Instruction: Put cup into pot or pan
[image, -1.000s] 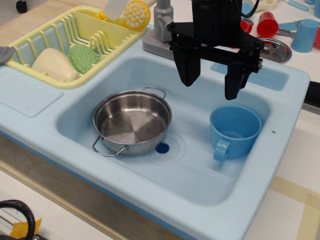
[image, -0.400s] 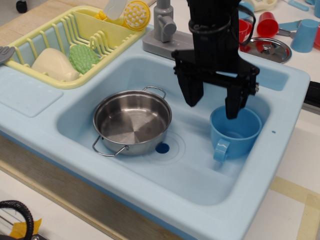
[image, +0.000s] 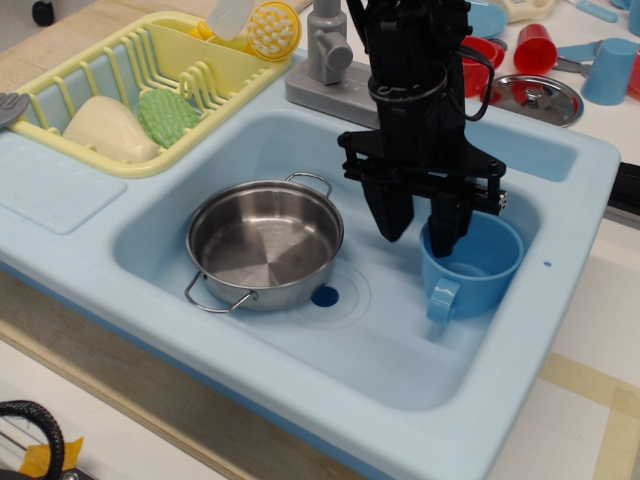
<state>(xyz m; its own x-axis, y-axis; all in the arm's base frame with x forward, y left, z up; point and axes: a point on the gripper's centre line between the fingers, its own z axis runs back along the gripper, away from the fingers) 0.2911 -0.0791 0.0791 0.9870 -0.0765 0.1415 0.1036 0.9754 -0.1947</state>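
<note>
Lowered and narrowed since a second ago, my black fingers (image: 421, 232) straddle, still unclenched, the left rim of the light-blue plastic mug (image: 472, 266), right of the shiny steel pot (image: 264, 244).

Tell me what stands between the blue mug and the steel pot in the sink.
Nothing visible rests on the sink floor between the cup and the pot. Only the gripper, straddling the cup's left rim, is there.

hand (image: 421, 232) straddling cup (image: 472, 265) rim | pot (image: 264, 244) empty | sink (image: 380, 350)
</note>
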